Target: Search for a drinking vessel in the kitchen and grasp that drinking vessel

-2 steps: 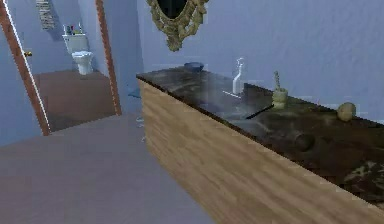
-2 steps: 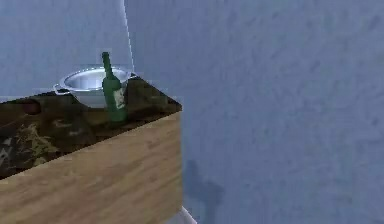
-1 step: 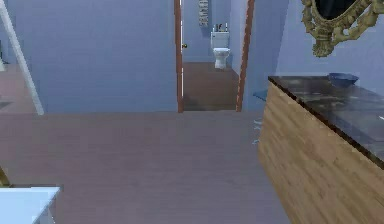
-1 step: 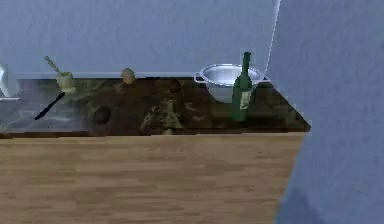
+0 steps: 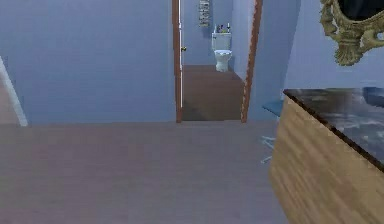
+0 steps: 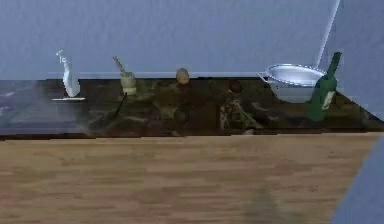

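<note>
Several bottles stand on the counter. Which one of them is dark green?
The tall green bottle at the arm side view's right, beside the metal bowl. The spray bottle is whitish and the small bottle yellowish.

Wood-fronted counter [image 6: 190, 180], shiny metal bowl [image 6: 292, 78]

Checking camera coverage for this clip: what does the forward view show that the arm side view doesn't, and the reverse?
Forward view: an open doorway with a toilet beyond it, and a gold-framed mirror high on the wall at its right.
Arm side view: a white spray bottle, a small bottle, a brown rounded thing, a metal bowl and a green bottle, all on the countertop.
Shared: the wood-sided counter with its dark top, and blue wall.
</note>
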Motion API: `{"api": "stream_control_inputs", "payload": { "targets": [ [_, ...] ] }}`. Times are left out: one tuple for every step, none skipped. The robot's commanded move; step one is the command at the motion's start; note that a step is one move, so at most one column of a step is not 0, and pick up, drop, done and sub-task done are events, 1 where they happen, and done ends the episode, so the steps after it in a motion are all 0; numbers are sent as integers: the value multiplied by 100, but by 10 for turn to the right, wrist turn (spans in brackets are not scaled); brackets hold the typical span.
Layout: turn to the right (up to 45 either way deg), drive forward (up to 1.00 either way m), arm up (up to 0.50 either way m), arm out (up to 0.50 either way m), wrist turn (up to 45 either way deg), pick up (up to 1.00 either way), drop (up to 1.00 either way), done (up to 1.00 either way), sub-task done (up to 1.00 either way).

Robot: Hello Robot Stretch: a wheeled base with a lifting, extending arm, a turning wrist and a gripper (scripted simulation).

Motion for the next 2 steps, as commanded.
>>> {"api": "stream_control_inputs", "payload": {
  "targets": [
    [-450, 0, 0, 0, 0, 0, 0, 0, 0],
    [-450, 0, 0, 0, 0, 0, 0, 0, 0]
  ]
}}
